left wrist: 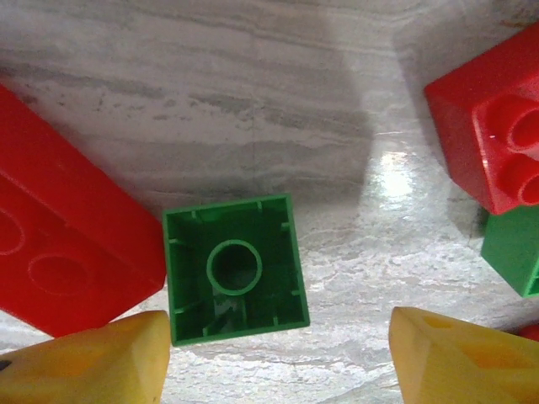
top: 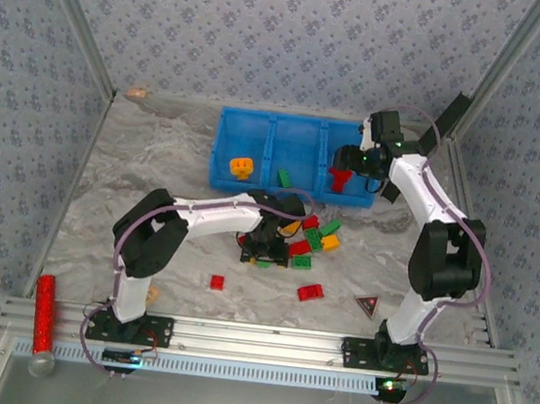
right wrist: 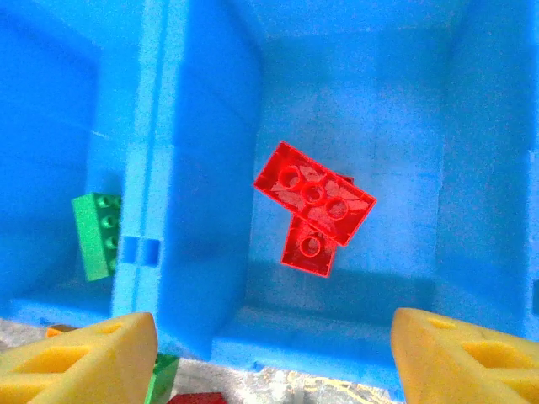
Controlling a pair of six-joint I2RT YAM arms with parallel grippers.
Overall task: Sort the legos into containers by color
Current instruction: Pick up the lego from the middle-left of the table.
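The blue tray (top: 288,126) holds the three containers side by side. An orange-yellow lego (top: 242,168) lies in the left one, a green one (top: 283,177) in the middle, red ones (top: 339,178) in the right. My right gripper (top: 354,173) hangs open over the right container. Two red legos (right wrist: 313,206) lie there beyond its fingertips (right wrist: 76,362). My left gripper (top: 263,250) is low over the pile of mixed legos (top: 310,236), open. An upside-down green lego (left wrist: 234,269) sits on the table between its fingers, close to the left fingertip (left wrist: 93,362), with a wide gap to the right one.
Beside the green lego lie a large red lego (left wrist: 67,252) on the left and a red one (left wrist: 497,126) and a green one (left wrist: 514,248) on the right. Loose red legos (top: 217,282) (top: 310,291), a black-and-red triangle (top: 367,305) and a red glittery cylinder (top: 44,313) lie nearer the front.
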